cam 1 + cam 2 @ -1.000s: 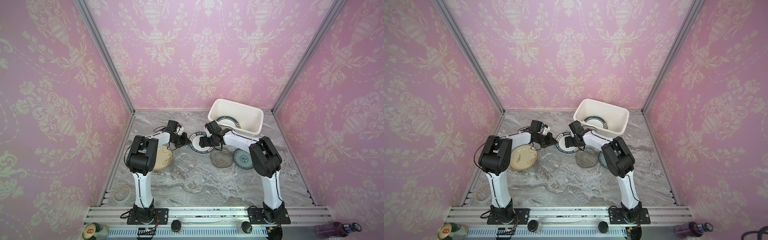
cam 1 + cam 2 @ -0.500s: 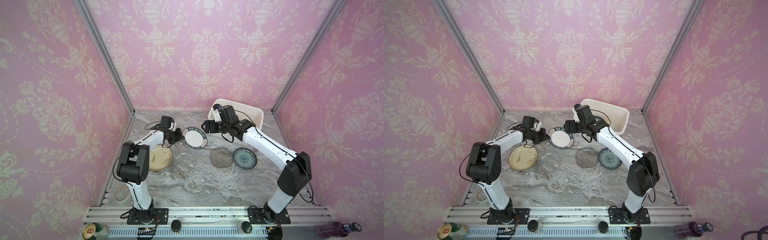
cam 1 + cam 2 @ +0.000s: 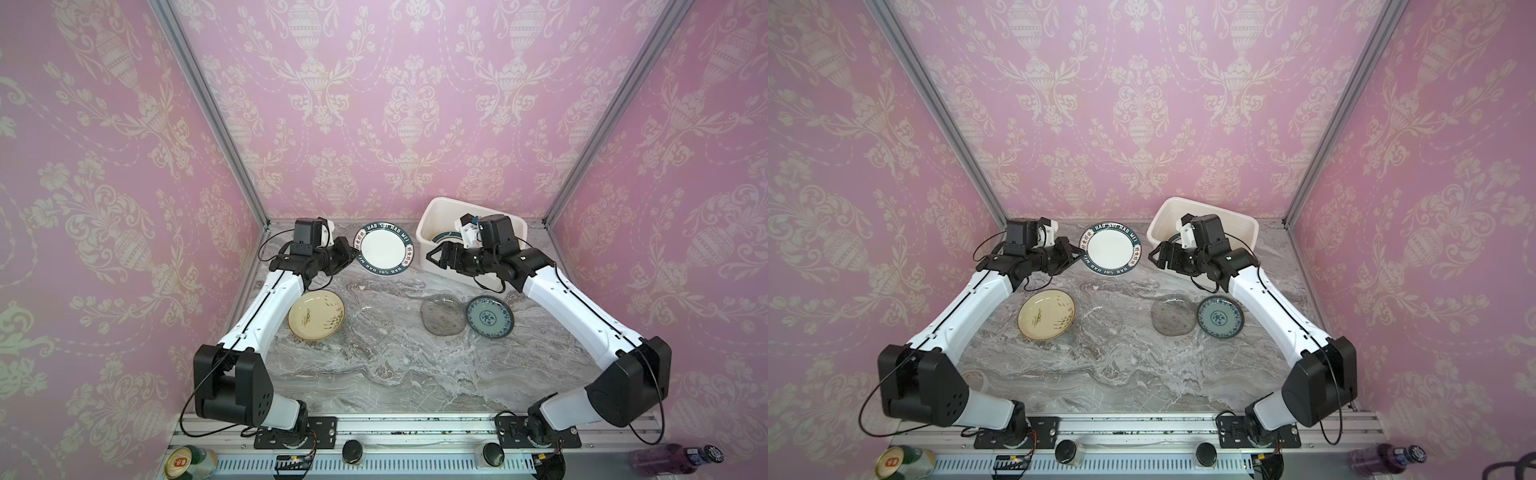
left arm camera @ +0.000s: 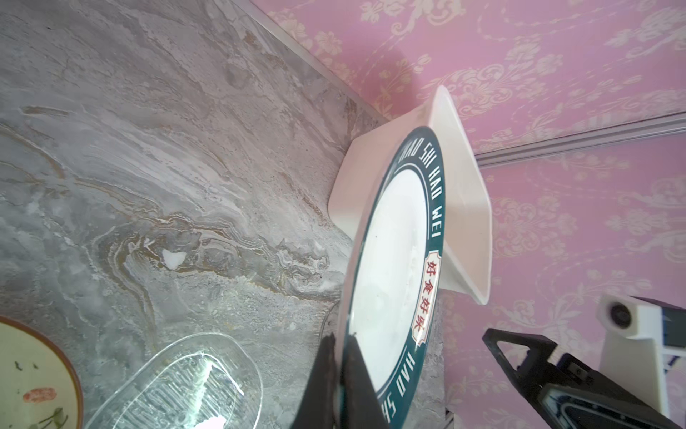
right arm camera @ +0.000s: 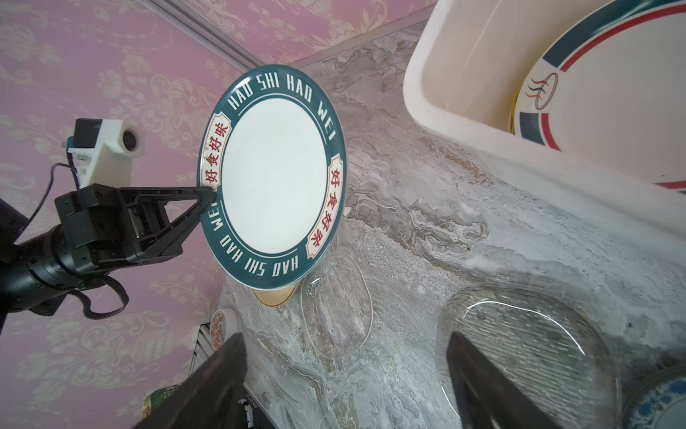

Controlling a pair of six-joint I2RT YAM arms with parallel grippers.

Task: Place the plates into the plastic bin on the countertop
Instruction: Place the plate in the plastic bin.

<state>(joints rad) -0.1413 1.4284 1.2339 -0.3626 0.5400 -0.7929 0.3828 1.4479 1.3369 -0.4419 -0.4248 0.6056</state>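
L jaws on plate (image 4: 389, 260), wrist cam

walls: you face pink wallpaper (image 3: 374, 62) with cream urn damask on three sides | frame: silver metal posts (image 3: 212, 112) at both back corners | front: aluminium rail (image 3: 415, 424) | light: bright, even

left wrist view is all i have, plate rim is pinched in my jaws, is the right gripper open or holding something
Observer: The right gripper is open and empty, pointing at the dark-rimmed plate you hold.
Operator: anything in the bin yet
Observer: Yes, a striped plate lies inside the plastic bin.
Operator: what else is left that i cant see
Observer: A grey plate and a teal patterned plate lie side by side on the countertop.
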